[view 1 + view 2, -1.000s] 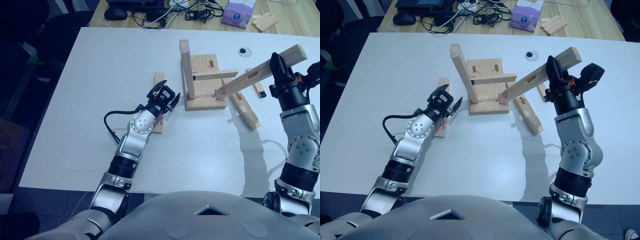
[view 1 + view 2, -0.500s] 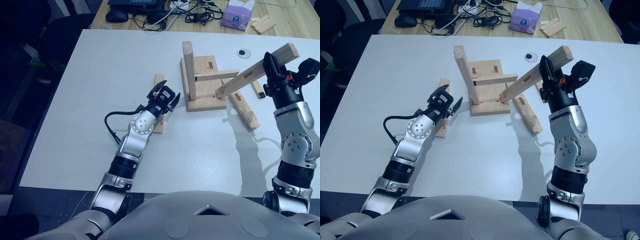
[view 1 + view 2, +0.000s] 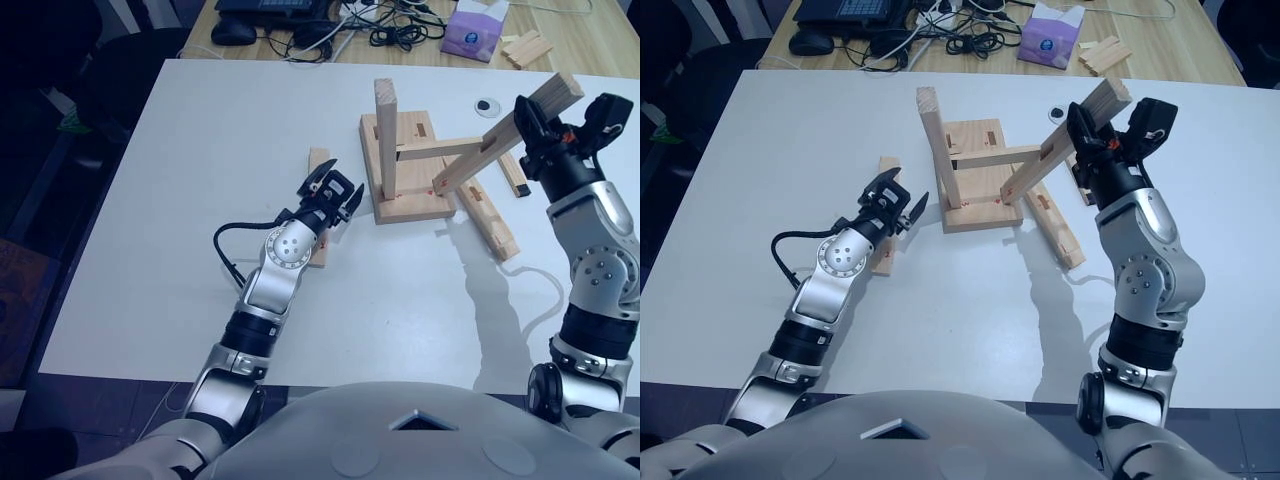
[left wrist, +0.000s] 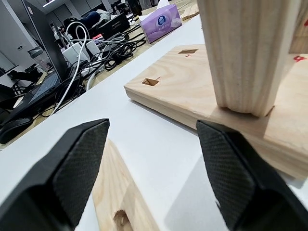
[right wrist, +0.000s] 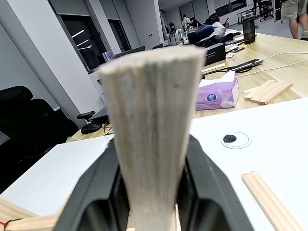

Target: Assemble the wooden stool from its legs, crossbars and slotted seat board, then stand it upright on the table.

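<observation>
1 pale leg (image 3: pixel 465 167) tilted against board (image 3: pixel 415 205)

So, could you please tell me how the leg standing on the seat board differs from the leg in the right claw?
The standing leg is vertical; the held leg leans at a slant. The standing leg is free of any claw; the held leg is clamped in the right claw. Both are pale wood with lower ends at the seat board.
</observation>
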### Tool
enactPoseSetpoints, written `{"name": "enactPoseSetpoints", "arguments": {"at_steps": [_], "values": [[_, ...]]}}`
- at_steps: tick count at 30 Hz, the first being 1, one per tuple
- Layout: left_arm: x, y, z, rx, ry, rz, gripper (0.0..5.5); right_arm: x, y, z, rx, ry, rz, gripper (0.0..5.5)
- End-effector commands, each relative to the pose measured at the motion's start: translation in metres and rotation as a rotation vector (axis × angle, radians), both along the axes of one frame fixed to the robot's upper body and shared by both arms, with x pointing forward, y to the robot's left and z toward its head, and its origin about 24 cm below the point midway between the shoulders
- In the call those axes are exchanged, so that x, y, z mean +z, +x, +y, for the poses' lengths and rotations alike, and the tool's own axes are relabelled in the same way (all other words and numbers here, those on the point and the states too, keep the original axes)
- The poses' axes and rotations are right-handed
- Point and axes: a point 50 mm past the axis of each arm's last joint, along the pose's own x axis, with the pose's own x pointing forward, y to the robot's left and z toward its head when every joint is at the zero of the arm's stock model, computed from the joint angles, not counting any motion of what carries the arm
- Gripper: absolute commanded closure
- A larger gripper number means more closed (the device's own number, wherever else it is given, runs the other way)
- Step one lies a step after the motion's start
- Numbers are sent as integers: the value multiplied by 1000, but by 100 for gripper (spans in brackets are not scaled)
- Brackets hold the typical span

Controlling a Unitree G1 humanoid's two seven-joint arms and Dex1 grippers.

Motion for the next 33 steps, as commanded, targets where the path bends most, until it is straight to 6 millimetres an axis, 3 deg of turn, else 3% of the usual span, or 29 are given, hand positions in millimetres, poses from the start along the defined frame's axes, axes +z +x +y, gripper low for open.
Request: {"name": "enactPoseSetpoints", "arguments": {"at_steps": [1, 7, 11, 23, 29, 33], "values": [[16, 4, -15, 3, -29, -53, 216, -33, 1, -3, 41, 3, 210, 450], [15, 0, -28, 34, -55, -48, 216, -15, 15, 1, 147, -83, 185, 450], [15, 1, -24, 44, -50, -49, 216, -24, 9, 9, 185, -213, 187, 450], [19, -1, -27, 20, -68, -57, 216, -40, 3, 24, 178, -294, 211, 449], [15, -2, -25, 19, -60, -47, 216, -35, 6, 19, 166, -326, 158, 449], [16, -3, -25, 12, -57, -48, 216, -44, 1, 23, 208, -436, 169, 446]]}}
